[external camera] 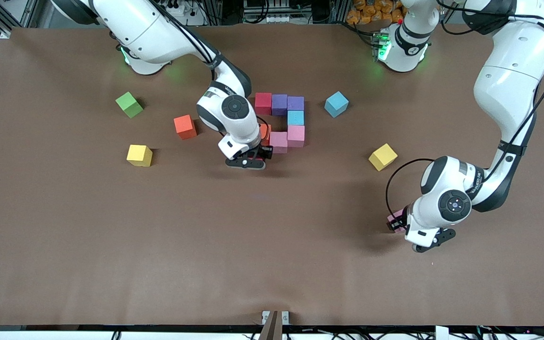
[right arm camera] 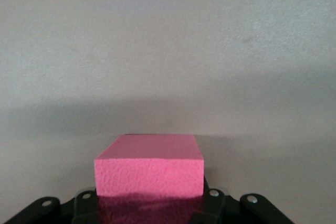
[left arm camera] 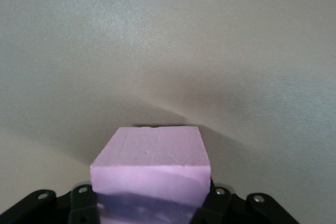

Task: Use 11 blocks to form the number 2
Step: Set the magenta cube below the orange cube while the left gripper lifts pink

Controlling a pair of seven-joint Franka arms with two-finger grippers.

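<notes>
My right end effector [right arm camera: 149, 203] is clamped on a deep pink block [right arm camera: 149, 169]. It sits low at the 7 o'clock corner of the unfinished figure, reading the clock on the front view with 12 toward my bases. My left end effector [left arm camera: 149, 205] is well apart at 4 o'clock, down at the table. Its pads press both sides of a pale pink block [left arm camera: 152, 163].

As I judge it, seven blocks are laid. The top bar is a red block [external camera: 263, 103] and two purple blocks [external camera: 287, 104]. A light blue block [external camera: 295, 117] drops from the bar's 3 o'clock end. The middle bar is two pink blocks [external camera: 287, 138] and an orange block [external camera: 265, 132], which is half hidden by my right wrist.

My deep pink block looks meant for the eighth place, touching the orange one at its 6 o'clock. That would leave the bottom bar of three.

Lying loose are two yellow blocks [external camera: 382, 157], a red-orange block [external camera: 185, 126] at 9 o'clock and a blue block [external camera: 336, 104] at 3 o'clock. The green cube [external camera: 129, 104] is not needed.
</notes>
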